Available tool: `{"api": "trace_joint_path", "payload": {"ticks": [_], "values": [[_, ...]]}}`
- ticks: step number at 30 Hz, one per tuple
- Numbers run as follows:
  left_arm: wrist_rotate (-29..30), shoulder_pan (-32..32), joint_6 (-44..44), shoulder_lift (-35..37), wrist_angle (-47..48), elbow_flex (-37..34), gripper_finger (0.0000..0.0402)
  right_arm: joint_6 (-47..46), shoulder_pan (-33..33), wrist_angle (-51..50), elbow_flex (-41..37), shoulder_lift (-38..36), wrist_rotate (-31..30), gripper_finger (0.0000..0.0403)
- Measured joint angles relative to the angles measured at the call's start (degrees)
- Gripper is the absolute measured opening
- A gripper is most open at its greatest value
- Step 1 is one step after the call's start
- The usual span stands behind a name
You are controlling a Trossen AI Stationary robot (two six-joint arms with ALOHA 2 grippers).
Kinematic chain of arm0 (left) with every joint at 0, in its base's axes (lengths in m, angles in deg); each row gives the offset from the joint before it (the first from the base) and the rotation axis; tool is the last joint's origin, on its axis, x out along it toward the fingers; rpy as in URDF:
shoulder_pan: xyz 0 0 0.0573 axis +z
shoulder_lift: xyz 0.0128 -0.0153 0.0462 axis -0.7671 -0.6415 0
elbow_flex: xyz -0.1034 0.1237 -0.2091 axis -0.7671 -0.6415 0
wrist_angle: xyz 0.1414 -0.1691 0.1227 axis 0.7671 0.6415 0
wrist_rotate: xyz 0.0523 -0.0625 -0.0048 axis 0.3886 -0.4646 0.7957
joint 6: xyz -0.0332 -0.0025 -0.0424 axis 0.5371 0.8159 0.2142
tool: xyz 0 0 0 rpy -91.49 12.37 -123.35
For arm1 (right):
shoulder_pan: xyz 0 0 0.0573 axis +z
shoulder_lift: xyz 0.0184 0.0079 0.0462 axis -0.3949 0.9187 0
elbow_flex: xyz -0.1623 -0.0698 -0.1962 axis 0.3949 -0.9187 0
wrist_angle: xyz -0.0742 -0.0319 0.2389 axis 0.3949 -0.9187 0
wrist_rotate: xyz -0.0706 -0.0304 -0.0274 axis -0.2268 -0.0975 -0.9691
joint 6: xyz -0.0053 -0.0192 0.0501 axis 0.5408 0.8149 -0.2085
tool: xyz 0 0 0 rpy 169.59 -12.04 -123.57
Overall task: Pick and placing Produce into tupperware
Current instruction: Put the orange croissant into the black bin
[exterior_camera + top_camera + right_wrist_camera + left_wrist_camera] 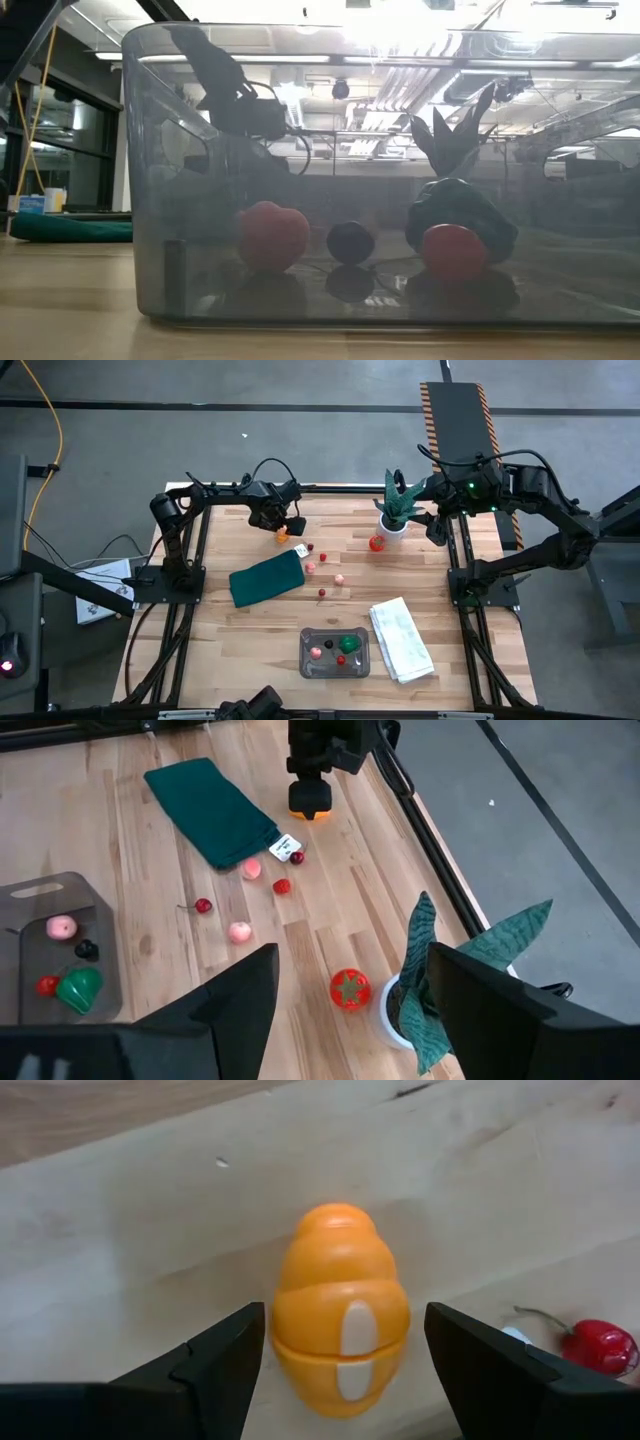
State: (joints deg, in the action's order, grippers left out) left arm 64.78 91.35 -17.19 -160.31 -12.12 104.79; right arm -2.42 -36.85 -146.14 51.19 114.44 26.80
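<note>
The shallow clear grey plastic tupperware sits at the near table edge, holding a pink piece, a small dark one, a red one and a green one. Beside it lies a folded white towel. Farther back, small red and pink produce lies scattered by a dark green cloth. At the far edge the left gripper stands open astride an orange ridged toy vegetable, fingers clear of it. The right gripper hangs open above a red tomato beside the potted plant

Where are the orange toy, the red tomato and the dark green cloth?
orange toy (340,1325): left wrist view, middle of its body.
red tomato (350,988): right wrist view, its top by the green star.
dark green cloth (267,578): high view, its centre.
</note>
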Motion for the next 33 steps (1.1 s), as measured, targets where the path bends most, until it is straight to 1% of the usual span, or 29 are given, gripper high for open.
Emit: {"api": "trace_joint_path", "payload": {"ticks": [33], "values": [[0.7, 0.0, 0.0, 0.0, 0.6, 0.0, 0.0264, -0.2, 0.0, 0.1, 0.0, 0.0, 0.0, 0.0245]]}}
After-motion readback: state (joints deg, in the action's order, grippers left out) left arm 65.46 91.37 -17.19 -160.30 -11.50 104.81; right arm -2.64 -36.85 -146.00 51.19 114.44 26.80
